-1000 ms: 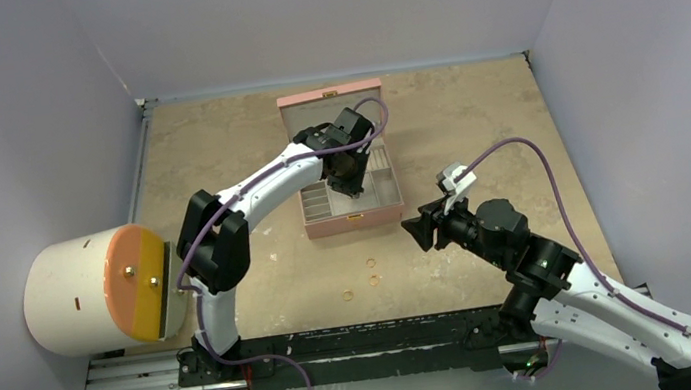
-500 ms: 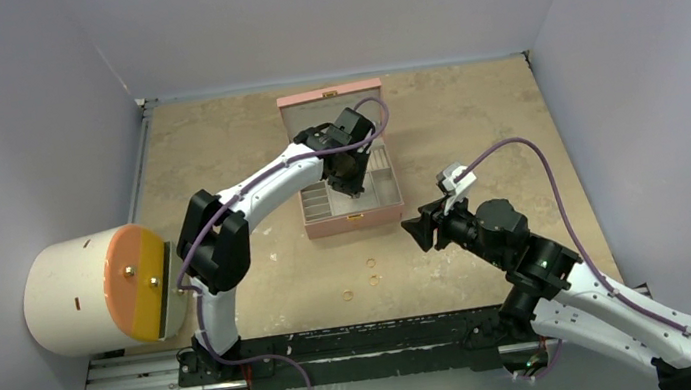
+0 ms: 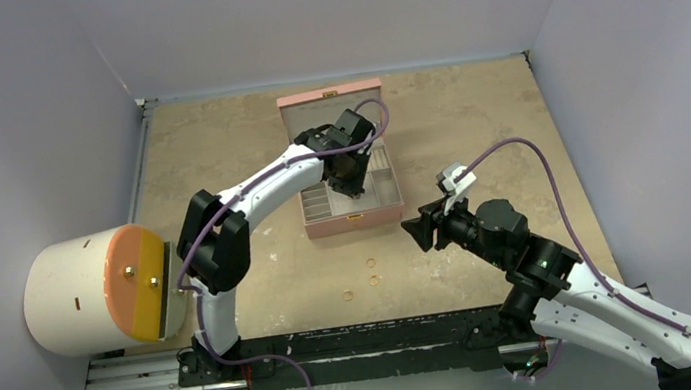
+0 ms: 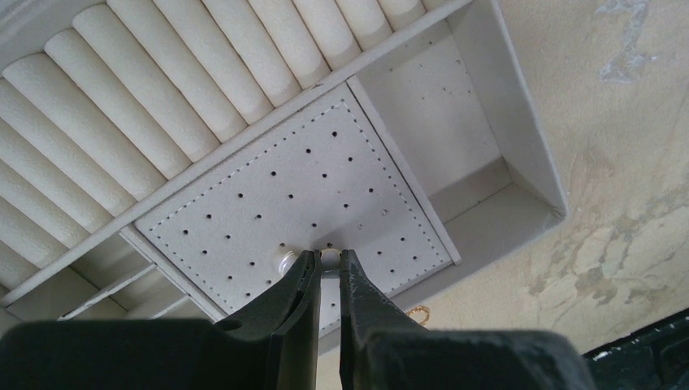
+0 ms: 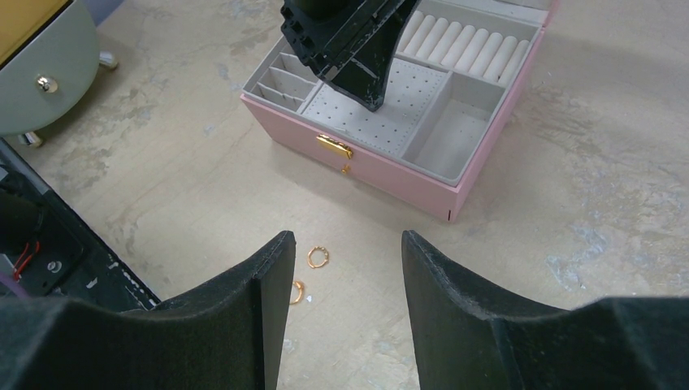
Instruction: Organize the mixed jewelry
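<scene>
My left gripper (image 4: 329,258) reaches into the open pink box (image 3: 355,220), its tips down on the perforated pad (image 4: 325,175). It is shut on a tiny pale gold-rimmed stud (image 4: 330,260). A second small round stud (image 4: 286,262) sits on the pad just left of the fingers. Three small gold rings (image 3: 371,263) (image 3: 373,279) (image 3: 348,296) lie on the table in front of the box. My right gripper (image 5: 341,252) hovers open above the table, right of those rings. Two rings (image 5: 318,257) (image 5: 297,291) show beside its left finger, with nothing between the fingers.
The box has ring rolls (image 4: 162,106) at the back, small side compartments (image 5: 280,81) and a deep bin (image 5: 451,134); its lid (image 3: 329,96) stands open behind. A white cylinder with an orange face (image 3: 92,289) sits at the left table edge. Walls enclose the table.
</scene>
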You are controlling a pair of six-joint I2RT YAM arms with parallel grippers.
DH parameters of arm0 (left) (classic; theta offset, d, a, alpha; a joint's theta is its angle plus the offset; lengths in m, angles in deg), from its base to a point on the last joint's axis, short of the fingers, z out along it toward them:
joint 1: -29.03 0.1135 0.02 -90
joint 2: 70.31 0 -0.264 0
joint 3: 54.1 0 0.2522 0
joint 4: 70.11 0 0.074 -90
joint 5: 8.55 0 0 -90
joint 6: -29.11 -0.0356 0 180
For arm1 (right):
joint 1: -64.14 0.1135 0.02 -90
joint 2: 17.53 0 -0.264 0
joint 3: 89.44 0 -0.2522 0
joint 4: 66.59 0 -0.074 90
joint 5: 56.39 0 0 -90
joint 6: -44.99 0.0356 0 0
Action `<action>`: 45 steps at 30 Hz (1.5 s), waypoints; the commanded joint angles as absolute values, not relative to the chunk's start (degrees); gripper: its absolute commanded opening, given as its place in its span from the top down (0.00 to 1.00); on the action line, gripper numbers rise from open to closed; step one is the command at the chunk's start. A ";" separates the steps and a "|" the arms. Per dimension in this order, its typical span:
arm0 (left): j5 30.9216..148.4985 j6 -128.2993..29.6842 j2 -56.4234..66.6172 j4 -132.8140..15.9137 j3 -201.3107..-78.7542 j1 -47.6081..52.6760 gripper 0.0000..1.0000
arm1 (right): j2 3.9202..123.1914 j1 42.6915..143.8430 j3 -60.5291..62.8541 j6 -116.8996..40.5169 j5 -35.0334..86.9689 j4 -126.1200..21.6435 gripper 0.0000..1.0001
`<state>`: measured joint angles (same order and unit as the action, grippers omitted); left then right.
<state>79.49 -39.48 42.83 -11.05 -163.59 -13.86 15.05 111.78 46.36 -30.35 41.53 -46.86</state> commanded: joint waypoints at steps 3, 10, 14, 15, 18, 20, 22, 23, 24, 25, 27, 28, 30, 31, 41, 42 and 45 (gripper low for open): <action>76.45 -40.15 43.92 -12.74 -161.73 -14.58 1.00 | 14.89 111.95 46.54 -29.33 41.01 -48.44 0.46; 75.93 -40.15 43.33 -12.77 -161.91 -14.57 1.00 | 15.19 111.95 46.39 -29.32 40.92 -48.53 0.45; 76.94 -40.23 42.41 -13.52 -161.76 -14.64 1.00 | 15.51 111.95 46.16 -29.19 40.82 -48.53 0.45; 77.15 -40.23 42.03 -13.87 -161.61 -14.61 0.97 | 15.56 111.95 46.08 -29.19 40.82 -48.48 0.44; 78.05 -40.19 40.98 -14.86 -161.22 -14.58 0.91 | 15.77 111.93 45.87 -29.08 40.82 -48.53 0.43; 78.55 -40.14 40.45 -15.26 -161.05 -14.59 0.87 | 15.94 111.95 45.73 -29.06 40.82 -48.55 0.42; 78.86 -40.08 39.99 -15.49 -161.03 -14.57 0.85 | 16.11 111.95 45.61 -29.02 40.82 -48.53 0.42; 78.90 -40.02 39.77 -15.52 -160.96 -14.61 0.84 | 16.22 111.95 45.48 -29.01 40.82 -48.48 0.42; 79.02 -39.98 39.64 -15.67 -160.94 -14.61 0.81 | 16.35 111.91 45.32 -29.05 40.82 -48.38 0.42; 79.19 -40.01 39.52 -15.63 -160.96 -14.62 0.79 | 16.44 111.95 45.13 -29.00 40.75 -48.30 0.41; 79.34 -40.06 39.40 -15.57 -160.95 -14.56 0.73 | 16.62 111.96 44.97 -28.97 40.73 -48.18 0.41; 79.38 -40.06 39.33 -15.50 -160.94 -14.56 0.71 | 16.70 111.95 44.87 -28.96 40.73 -48.18 0.41; 79.43 -40.01 39.05 -15.48 -160.87 -14.57 0.71 | 16.91 111.95 44.68 -28.97 40.61 -48.18 0.41; 79.43 -39.97 38.84 -15.52 -160.87 -14.63 0.70 | 17.07 111.95 44.65 -28.81 40.50 -48.18 0.41; 81.18 -40.10 35.33 -15.98 -160.61 -14.59 0.70 | 18.15 111.95 43.49 -28.14 40.58 -47.53 0.41; 81.19 -40.12 34.72 -16.05 -160.52 -14.62 0.70 | 18.28 111.95 43.49 -27.99 40.75 -47.44 0.41; 81.00 -40.07 32.68 -16.60 -160.03 -14.59 0.69 | 18.71 111.95 43.45 -27.47 41.37 -47.33 0.40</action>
